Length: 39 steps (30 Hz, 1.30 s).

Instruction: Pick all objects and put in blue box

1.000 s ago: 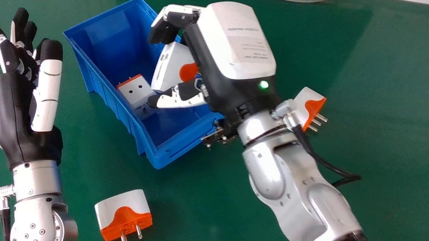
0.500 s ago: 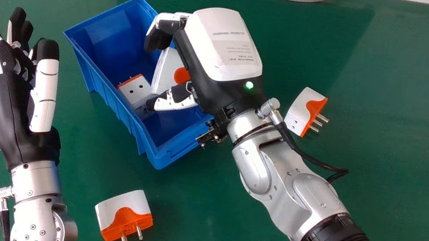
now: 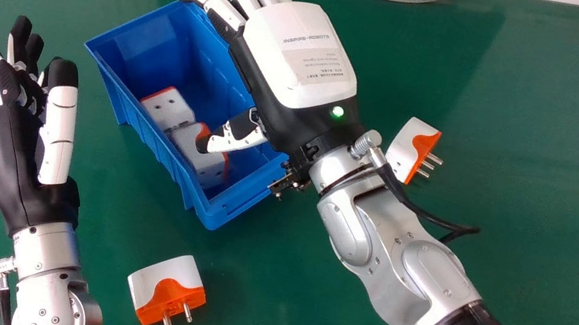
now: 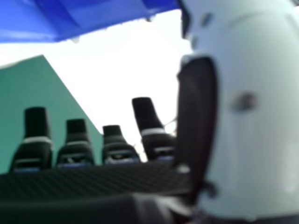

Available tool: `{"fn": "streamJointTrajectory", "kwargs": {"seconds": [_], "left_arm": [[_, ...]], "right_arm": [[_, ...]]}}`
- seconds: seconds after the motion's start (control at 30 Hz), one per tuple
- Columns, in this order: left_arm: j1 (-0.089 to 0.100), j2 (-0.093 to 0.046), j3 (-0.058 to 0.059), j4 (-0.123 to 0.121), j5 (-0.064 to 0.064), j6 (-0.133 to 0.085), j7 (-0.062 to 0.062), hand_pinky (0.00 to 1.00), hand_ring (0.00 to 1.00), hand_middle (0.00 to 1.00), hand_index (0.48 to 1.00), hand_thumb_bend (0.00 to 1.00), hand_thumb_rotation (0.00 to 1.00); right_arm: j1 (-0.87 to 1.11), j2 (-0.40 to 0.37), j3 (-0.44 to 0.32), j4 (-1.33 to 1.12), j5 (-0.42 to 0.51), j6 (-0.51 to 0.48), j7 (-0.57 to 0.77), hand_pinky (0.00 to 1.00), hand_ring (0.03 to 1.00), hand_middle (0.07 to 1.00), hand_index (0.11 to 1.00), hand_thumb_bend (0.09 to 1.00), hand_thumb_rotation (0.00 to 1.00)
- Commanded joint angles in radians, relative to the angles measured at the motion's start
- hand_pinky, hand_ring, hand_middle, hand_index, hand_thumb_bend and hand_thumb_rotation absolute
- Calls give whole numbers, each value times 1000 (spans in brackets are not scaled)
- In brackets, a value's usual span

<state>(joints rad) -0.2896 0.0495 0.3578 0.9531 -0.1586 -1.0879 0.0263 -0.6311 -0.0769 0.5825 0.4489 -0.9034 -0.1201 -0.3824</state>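
Green bench (image 3: 532, 256) spreads underneath, bearing a blue box (image 3: 117, 101) set askew. Above the box's right side is the right hand (image 3: 302, 53), open, its fingers straight. The left hand (image 3: 22, 159), open too, is left of the box. Two white-and-orange plugs (image 3: 168, 107) lie inside, a third plug (image 3: 407, 144) right of the box, a fourth plug (image 3: 166, 283) nearer the robot.
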Motion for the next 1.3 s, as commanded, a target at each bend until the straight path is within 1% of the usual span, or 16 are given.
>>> {"fn": "streamJointTrajectory", "kwargs": {"seconds": [0.0,0.1,0.2,0.3,0.33,0.37,0.43,0.5,0.57,0.67,0.8,0.87,0.9,0.93,1.07,1.27], "left_arm": [[9,6,-5,-16,4,-24,-1,901,960,966,961,740,732],[13,2,-4,-20,1,-22,0,892,953,959,953,742,722],[19,1,-4,-23,-10,-23,-11,891,952,958,953,744,718],[20,-3,-1,-27,-40,-18,-33,891,950,955,949,760,706],[22,-3,-2,-29,-43,-16,-37,891,950,955,949,760,706],[23,-2,-2,-30,-45,-14,-41,892,951,955,949,760,704],[30,1,-5,-36,-37,-9,-39,894,952,956,950,766,705],[36,2,-7,-43,-34,-5,-38,895,953,957,952,771,705],[39,0,-9,-53,-42,4,-44,892,953,958,956,777,698],[47,-4,-13,-71,-51,17,-54,895,956,960,959,770,694],[56,-7,-17,-94,-54,30,-61,902,961,964,966,756,695],[60,-6,-21,-104,-44,33,-55,902,961,964,966,757,696],[61,-6,-21,-107,-36,34,-48,902,962,965,967,757,696],[62,-6,-22,-109,-33,37,-45,904,963,966,969,753,704],[63,-8,-25,-118,-41,47,-49,912,968,972,973,739,711],[58,-5,-26,-115,-27,45,-41,914,972,976,978,720,716]], "right_arm": [[20,-6,-17,-86,7,-1,-1,902,998,1000,918,992,182],[71,-27,-30,-199,6,16,29,898,1000,1000,926,962,189],[145,-46,-52,-356,23,53,122,848,983,1000,924,942,179],[229,-77,-78,-580,92,138,368,757,931,978,922,906,180],[254,-98,-85,-669,129,180,484,757,931,978,922,906,180],[270,-124,-89,-755,166,230,609,747,925,975,922,903,180],[295,-191,-83,-923,212,330,856,736,901,950,925,899,187],[322,-237,-51,-1051,190,401,1027,721,881,931,918,903,192],[344,-247,-8,-1123,127,446,1128,677,836,887,888,926,208],[377,-225,64,-1178,3,467,1194,654,808,862,869,934,221],[401,-169,151,-1170,-169,465,1256,632,785,840,859,866,206],[409,-136,191,-1144,-238,443,1273,631,785,839,859,857,201],[411,-123,204,-1130,-256,432,1274,626,783,838,858,846,189],[416,-109,213,-1117,-271,421,1271,615,779,832,851,805,125],[424,-70,237,-1045,-294,379,1227,588,767,816,832,742,32],[407,-21,252,-887,-291,330,1144,585,775,827,830,726,2]]}}
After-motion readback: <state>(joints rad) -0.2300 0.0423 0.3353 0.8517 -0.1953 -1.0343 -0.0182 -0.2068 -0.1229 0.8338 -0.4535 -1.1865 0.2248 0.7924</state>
